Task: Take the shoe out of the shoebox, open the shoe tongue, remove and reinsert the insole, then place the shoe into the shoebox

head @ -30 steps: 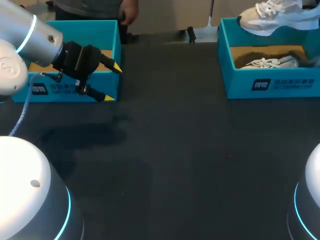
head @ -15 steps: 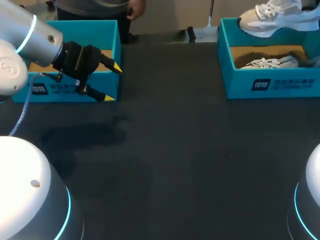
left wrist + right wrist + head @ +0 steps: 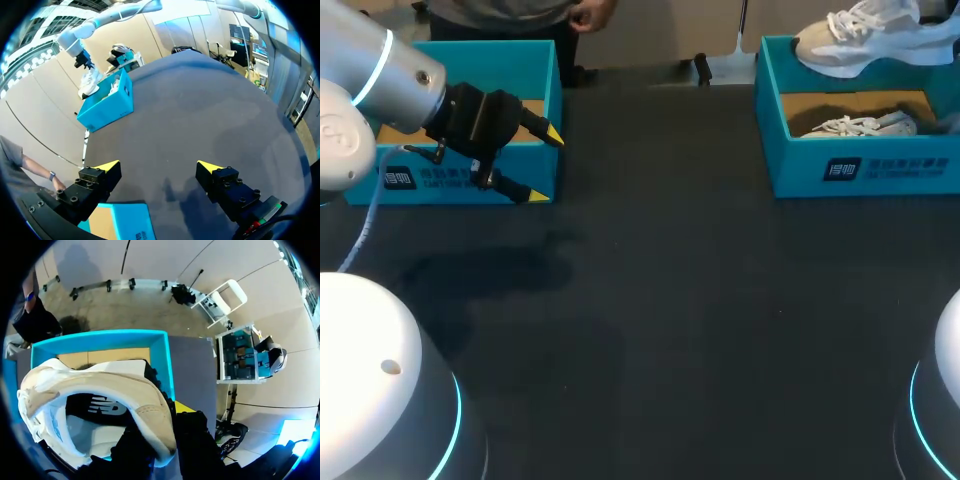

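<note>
2 teal cardboard shoeboxes are seen. The right-hand shoebox (image 3: 800, 165) holds 1 pale grey laced sneaker (image 3: 860, 125); the left-hand shoebox (image 3: 470, 182) shows a brown floor. A 2nd sneaker, the white-and-beige sneaker (image 3: 865, 35), is held clamped above the right-hand shoebox by the right gripper (image 3: 165, 427). The left gripper (image 3: 546, 166) is spread wide at the left-hand shoebox's corner.

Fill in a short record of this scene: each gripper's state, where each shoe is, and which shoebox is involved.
left gripper: open, holding nothing, at the near corner of the left shoebox
right gripper: shut on the lifted shoe
lifted shoe: in the air above the right shoebox
second shoe: lying inside the right shoebox
</note>
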